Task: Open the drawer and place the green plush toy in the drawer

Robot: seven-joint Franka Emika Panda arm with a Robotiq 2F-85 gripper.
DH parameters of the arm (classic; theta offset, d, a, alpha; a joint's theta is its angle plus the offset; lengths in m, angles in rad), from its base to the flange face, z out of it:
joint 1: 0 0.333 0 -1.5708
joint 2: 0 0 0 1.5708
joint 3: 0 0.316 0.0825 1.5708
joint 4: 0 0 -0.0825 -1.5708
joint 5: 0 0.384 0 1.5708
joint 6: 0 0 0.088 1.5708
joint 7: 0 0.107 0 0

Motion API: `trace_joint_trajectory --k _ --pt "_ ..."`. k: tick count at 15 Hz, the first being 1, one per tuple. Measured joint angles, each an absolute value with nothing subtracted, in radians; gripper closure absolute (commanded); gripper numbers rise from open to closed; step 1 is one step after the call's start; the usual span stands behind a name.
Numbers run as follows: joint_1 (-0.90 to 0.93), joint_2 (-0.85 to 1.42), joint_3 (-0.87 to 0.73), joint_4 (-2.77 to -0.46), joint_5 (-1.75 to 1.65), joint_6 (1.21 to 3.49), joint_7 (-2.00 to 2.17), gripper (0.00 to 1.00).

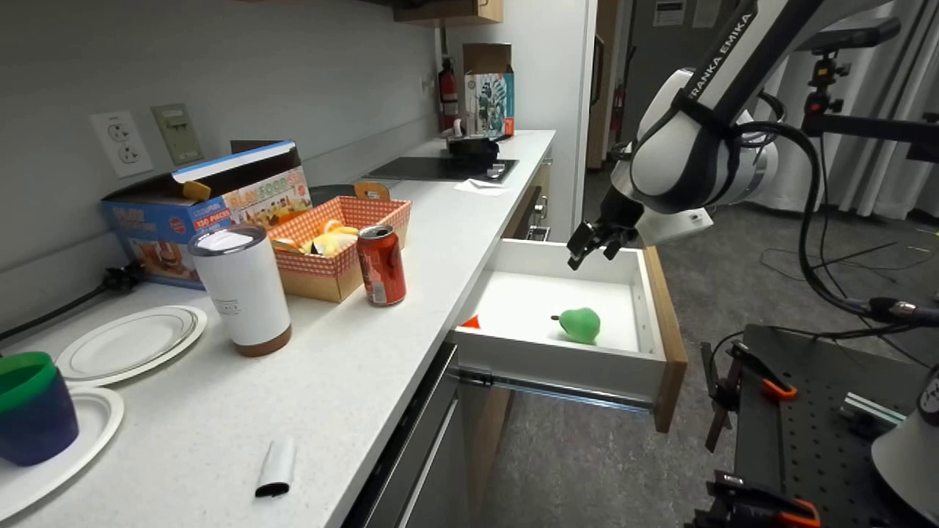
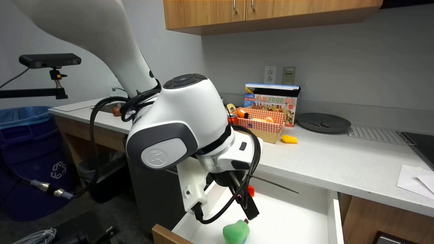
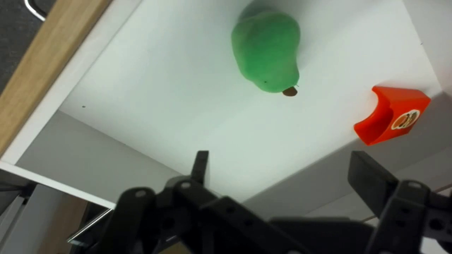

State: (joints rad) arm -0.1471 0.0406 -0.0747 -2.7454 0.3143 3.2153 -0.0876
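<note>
The drawer (image 1: 666, 345) is pulled out, with a wood-tone front and a white inside; its floor also shows in an exterior view (image 2: 291, 217) and in the wrist view (image 3: 159, 88). The green plush toy (image 1: 581, 325), pear-shaped with a brown stem, lies on the drawer floor. It also shows in an exterior view (image 2: 236, 233) and in the wrist view (image 3: 266, 53). My gripper (image 1: 593, 255) is above the drawer, apart from the toy. In the wrist view its fingers (image 3: 279, 155) are wide apart with nothing between them.
A small red-orange holder (image 3: 399, 113) lies in the drawer near the counter side. The counter (image 1: 352, 381) edge runs along the drawer. On it stand a red can (image 1: 381, 265), a white tumbler (image 1: 246, 293) and a checked basket (image 1: 345, 275) of play food.
</note>
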Motion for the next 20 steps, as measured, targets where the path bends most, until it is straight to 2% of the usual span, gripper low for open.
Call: trace_joint_trajectory --k 6,20 --pt "-0.147 0.053 -0.074 -2.752 0.326 3.343 -0.088 0.0" --pt "-0.126 0.041 -0.051 -2.743 0.303 3.344 -0.002 0.0"
